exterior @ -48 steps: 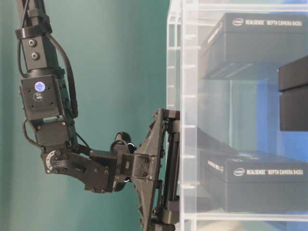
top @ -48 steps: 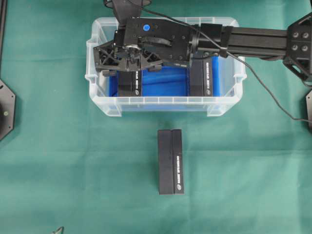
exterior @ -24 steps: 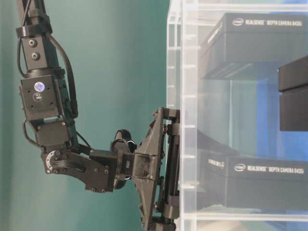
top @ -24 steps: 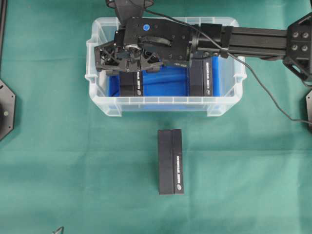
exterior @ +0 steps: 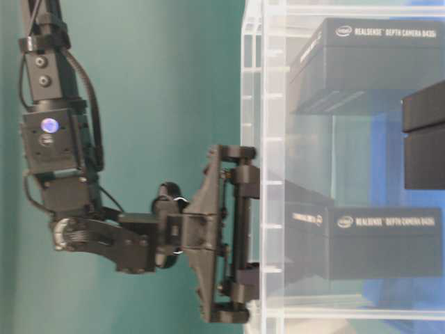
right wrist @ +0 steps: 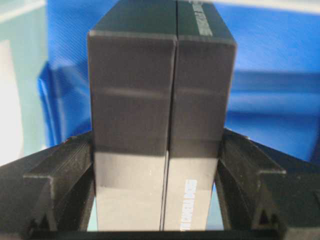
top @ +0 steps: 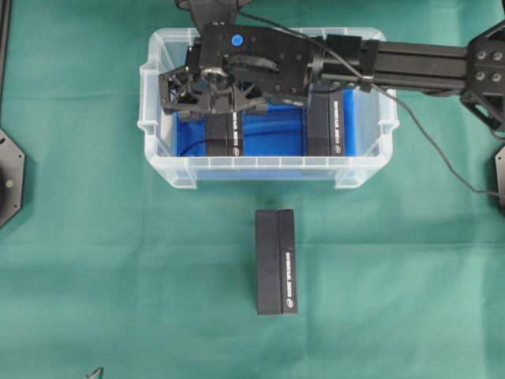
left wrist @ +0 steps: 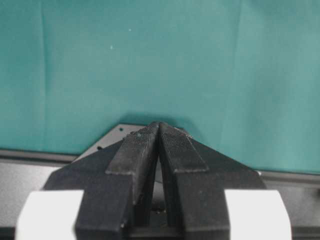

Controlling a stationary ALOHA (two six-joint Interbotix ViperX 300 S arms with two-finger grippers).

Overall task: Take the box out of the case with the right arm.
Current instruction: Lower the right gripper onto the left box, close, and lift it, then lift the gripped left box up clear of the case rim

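Box [right wrist: 160, 115] now further right in right tool [right wrist: 156, 200], formerly further left.

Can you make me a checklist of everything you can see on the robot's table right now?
Surface: green cloth, flat, covers the whole table.
Job's things: clear case with blue floor; two black boxes inside. The left box sits between the right claw's fingers; the other box lies to its right.
Clutter: a third black box lies on the cloth in front of the case.
Claws: right claw is shut on the left box, fingers pressed on both sides. Left claw is shut, holds nothing, over bare cloth.
Cables: a black cable runs along the right arm and off to the right.
Surroundings: black arm bases at the table edges.
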